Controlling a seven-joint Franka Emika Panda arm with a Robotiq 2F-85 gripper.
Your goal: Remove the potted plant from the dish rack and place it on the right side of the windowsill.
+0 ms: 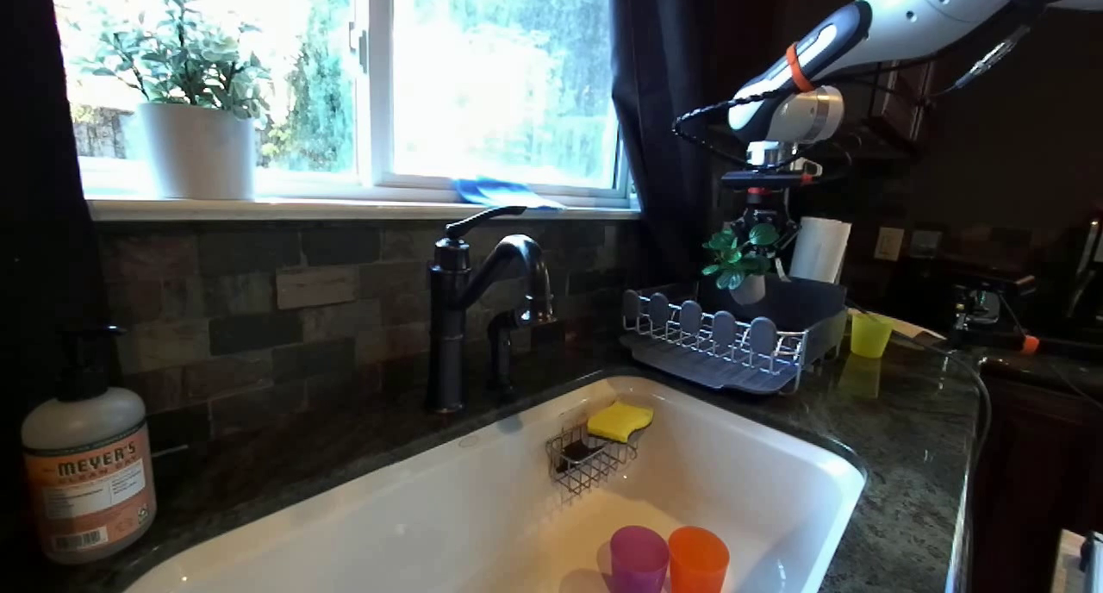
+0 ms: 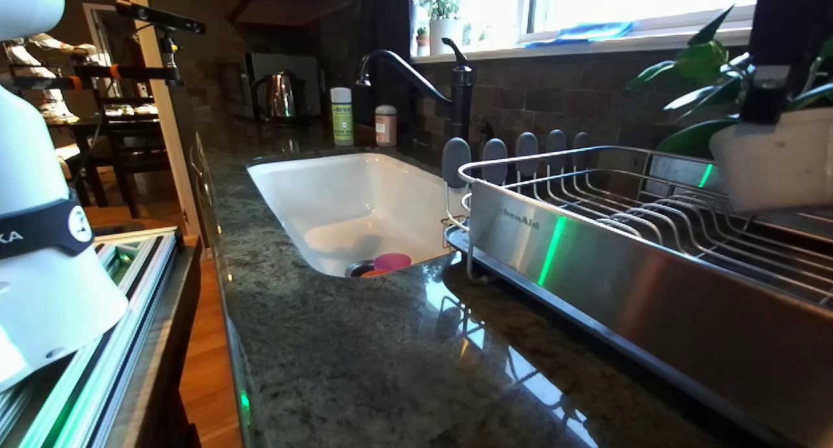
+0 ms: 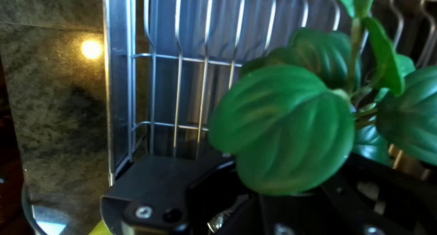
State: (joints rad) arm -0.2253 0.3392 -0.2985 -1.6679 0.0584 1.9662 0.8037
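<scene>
The potted plant, green leaves in a small pale pot (image 1: 748, 290), hangs tilted just above the dish rack (image 1: 715, 367). In an exterior view its pot (image 2: 781, 165) is above the rack's wires (image 2: 586, 259). My gripper (image 1: 765, 227) points down at the plant; a dark finger (image 2: 771, 99) meets the pot's rim, and the gripper looks shut on it. In the wrist view a large leaf (image 3: 286, 125) covers the gripper's (image 3: 273, 194) fingertips, with the rack's wires (image 3: 177, 57) beyond. The windowsill (image 1: 362, 209) runs under the window; it also shows in an exterior view (image 2: 677, 43).
The faucet (image 1: 448, 334) stands between sink (image 1: 388, 524) and windowsill. A blue cloth-like thing (image 1: 504, 194) lies on the sill's right part, a bushy plant in a white pot (image 1: 198, 153) at its left. A dark curtain (image 1: 663, 127) hangs beside the window. A yellow cup (image 1: 870, 336) stands by the rack.
</scene>
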